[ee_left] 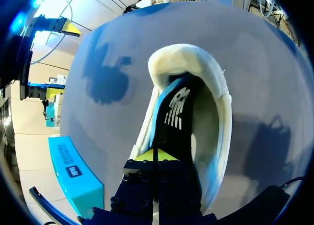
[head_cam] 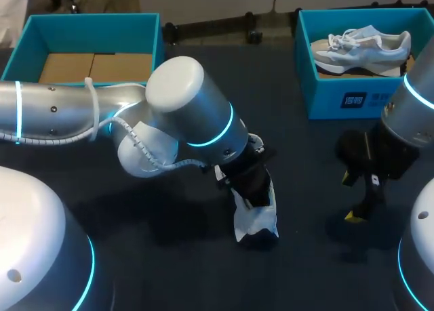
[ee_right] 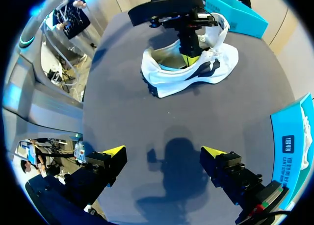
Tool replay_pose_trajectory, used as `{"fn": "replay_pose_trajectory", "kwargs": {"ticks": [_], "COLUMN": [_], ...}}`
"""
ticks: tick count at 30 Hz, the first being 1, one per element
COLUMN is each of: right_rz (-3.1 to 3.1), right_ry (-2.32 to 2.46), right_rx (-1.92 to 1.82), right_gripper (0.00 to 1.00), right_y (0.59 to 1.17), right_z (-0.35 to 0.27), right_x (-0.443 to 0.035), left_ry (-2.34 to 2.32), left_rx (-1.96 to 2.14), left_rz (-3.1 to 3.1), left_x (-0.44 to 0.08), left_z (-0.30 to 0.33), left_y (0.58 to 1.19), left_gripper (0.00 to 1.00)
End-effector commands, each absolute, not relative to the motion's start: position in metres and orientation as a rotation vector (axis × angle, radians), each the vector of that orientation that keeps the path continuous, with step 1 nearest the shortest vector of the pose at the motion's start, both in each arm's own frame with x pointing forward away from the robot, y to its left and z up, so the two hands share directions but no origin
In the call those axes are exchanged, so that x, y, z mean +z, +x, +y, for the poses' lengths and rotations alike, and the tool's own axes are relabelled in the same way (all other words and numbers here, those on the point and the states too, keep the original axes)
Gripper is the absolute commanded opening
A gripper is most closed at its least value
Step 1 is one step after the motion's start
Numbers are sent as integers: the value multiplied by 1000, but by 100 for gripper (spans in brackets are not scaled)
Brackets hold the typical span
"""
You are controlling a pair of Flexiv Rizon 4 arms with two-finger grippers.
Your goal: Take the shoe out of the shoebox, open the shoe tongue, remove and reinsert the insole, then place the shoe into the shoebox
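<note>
A white shoe (head_cam: 254, 219) stands on the dark table, heel toward the front edge. Its opening holds a dark insole (ee_left: 177, 112) with a blue edge and a white logo. My left gripper (ee_left: 153, 156) reaches down into the shoe with its yellow tips pressed together on the front end of that insole. From across the table the right wrist view shows the shoe (ee_right: 196, 75) with the left gripper (ee_right: 189, 58) inside it. My right gripper (ee_right: 164, 154) hangs open above bare table to the shoe's right, also seen as the right gripper (head_cam: 349, 197), holding nothing.
A blue shoebox (head_cam: 339, 97) at the back right holds a second pale shoe (head_cam: 359, 50). Another blue box (head_cam: 81, 26) with brown cardboard inside sits at the back left. My left arm's big elbow (head_cam: 183, 94) spans the table's middle.
</note>
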State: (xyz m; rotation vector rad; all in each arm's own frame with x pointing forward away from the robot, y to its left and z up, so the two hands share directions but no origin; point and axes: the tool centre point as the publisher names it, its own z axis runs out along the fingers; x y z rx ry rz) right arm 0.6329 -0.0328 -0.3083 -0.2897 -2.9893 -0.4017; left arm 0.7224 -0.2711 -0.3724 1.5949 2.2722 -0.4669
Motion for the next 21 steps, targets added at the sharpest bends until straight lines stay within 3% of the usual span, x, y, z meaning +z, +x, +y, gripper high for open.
{"fn": "replay_pose_trajectory", "kwargs": {"ticks": [1, 10, 21], "right_rz": [-2990, -2990, -2990], "right_ry": [-290, -290, -290], "right_rx": [-400, -400, -400], "right_gripper": [100, 100, 100], "right_y": [633, 633, 633], "right_z": [-32, -32, -32], "right_x": [-310, -310, -310], "left_ry": [1611, 1685, 1663], "left_rx": [-449, -424, -536], "left_rz": [2275, 2349, 2239], "left_x": [-374, -402, -363], "left_z": [-274, -278, -258], "left_y": [724, 728, 715], "left_gripper": [0, 0, 0]}}
